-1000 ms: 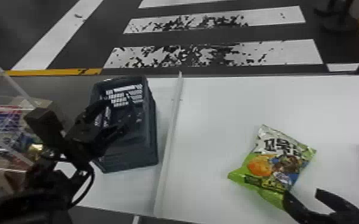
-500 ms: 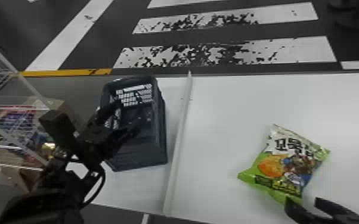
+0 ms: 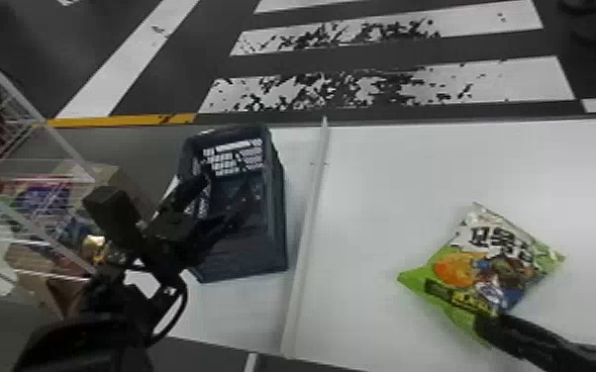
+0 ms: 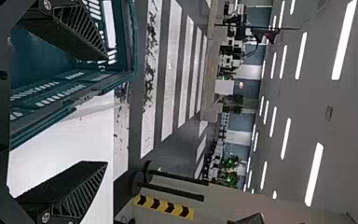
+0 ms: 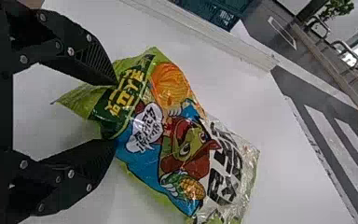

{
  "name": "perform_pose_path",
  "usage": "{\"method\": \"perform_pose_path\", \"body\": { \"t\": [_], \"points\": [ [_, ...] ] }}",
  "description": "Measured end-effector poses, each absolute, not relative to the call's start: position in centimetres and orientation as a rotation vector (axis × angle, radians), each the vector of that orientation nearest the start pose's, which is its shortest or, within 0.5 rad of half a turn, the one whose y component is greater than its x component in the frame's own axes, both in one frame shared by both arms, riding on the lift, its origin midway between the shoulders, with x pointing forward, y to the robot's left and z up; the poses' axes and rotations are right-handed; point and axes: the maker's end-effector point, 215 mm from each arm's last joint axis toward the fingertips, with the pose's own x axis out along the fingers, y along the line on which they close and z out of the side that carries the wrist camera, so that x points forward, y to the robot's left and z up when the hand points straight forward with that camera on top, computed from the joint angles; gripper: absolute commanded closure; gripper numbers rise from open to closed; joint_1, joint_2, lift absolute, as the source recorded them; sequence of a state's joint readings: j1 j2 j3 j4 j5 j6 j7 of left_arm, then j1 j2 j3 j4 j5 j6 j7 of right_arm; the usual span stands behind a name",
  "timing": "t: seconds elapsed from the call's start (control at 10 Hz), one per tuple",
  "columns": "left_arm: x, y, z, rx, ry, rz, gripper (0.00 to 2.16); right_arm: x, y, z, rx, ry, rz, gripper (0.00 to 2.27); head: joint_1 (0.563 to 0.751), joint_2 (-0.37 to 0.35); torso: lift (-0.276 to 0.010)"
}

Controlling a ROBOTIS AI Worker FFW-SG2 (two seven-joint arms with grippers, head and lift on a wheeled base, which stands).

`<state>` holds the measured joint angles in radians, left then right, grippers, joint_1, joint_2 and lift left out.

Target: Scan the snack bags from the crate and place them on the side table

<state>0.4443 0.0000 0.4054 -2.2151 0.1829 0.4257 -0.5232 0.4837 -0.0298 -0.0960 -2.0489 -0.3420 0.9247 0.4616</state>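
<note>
"What did the room take in?"

"A dark floor (image 3: 465, 49) with broad white stripes, rows of ceiling lights (image 4: 314, 172), and a wire rack (image 3: 64, 148) of packaged goods off to the robot's left."

"And the surface?"

"A plain white tabletop (image 3: 411, 163), with a raised white strip (image 3: 310, 212) running between the crate's side and the bag's."

"Where did the plastic crate (image 3: 277, 222) stand?"

"Left of the strip. The left gripper (image 4: 106, 111) was there too, fingers wide apart, nothing between them. I couldn't tell whether more bags lay deep inside."

"So how far along was the job?"

"One green-and-white snack bag (image 3: 490, 267) was out, lying face up on the table right of the strip. Nothing showed whether it had been scanned. I'd judge that scanning, if due, and setting it on the side table were left, then any others."

"And the other claw?"

"The right gripper (image 5: 115, 112) was narrowed on the bag's green end; it lay between the fingertips, not yet pinched, so the grasp was still being made and the lift still ahead."
</note>
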Motion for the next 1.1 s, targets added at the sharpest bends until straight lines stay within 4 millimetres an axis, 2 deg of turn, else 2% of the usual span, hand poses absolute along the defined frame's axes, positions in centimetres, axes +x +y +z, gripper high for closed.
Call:
{"method": "perform_pose_path", "body": {
  "t": [0.2, 0.4, 0.6, 0.8, 0.9, 1.1],
  "points": [
    [43.2, 31.9, -32.4, -0.094, 0.180, -0.195, 0.08, 33.3, -12.5, -51.9, 0.527, 0.823, 0.483, 2.22, 0.695, 0.284, -0.094],
    [43.1, 31.9, -32.5, -0.108, 0.180, -0.201, 0.08, 34.1, -13.0, -51.5, 0.531, 0.787, 0.481, 2.24, 0.695, 0.277, -0.094],
    [43.0, 32.3, -32.4, -0.111, 0.177, -0.197, 0.08, 35.8, -14.8, -49.1, 0.500, 0.711, 0.461, 2.24, 0.695, 0.250, -0.094],
    [42.8, 32.5, -32.1, -0.118, 0.170, -0.202, 0.08, 37.5, -17.9, -46.0, 0.426, 0.673, 0.435, 2.24, 0.695, 0.204, -0.094],
    [42.8, 32.6, -32.0, -0.122, 0.167, -0.202, 0.08, 38.3, -20.1, -45.2, 0.340, 0.682, 0.417, 2.24, 0.695, 0.173, -0.094],
    [42.7, 32.7, -32.0, -0.129, 0.165, -0.203, 0.08, 39.7, -24.7, -44.4, 0.062, 0.698, 0.339, 2.24, 0.695, 0.120, -0.094]
  ]
}}
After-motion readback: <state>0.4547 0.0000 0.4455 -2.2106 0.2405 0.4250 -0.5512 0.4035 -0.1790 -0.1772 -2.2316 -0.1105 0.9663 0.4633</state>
